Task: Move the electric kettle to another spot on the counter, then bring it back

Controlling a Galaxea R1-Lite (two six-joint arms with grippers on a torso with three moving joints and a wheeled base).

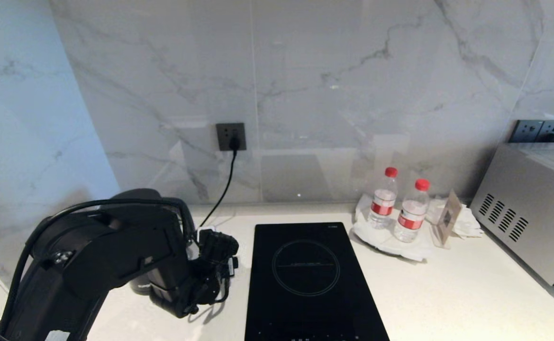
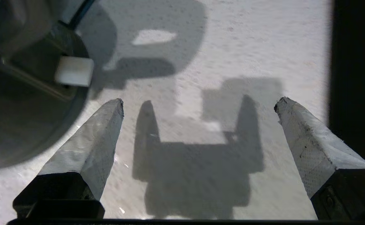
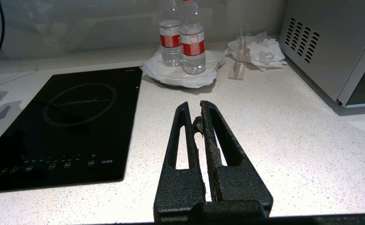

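The electric kettle (image 2: 20,118) shows as a dark round body at the edge of the left wrist view, close beside one taped finger (image 2: 91,143). In the head view my left arm (image 1: 106,255) covers most of the kettle; only its dark rounded top (image 1: 134,192) shows above the arm. My left gripper (image 2: 199,101) is open, pointing down at bare white counter (image 2: 232,47), with nothing between the fingers. It hangs between the kettle and the black hob (image 2: 357,78). My right gripper (image 3: 194,104) is shut and empty, over the counter (image 3: 294,140) to the right of the hob.
A black cord (image 1: 224,184) runs from the wall socket (image 1: 231,136) down towards the kettle. Behind the hob's (image 1: 305,284) right corner stand two water bottles (image 1: 397,206) on a white plate, with crumpled tissue beside them. A steel oven (image 1: 532,213) fills the far right.
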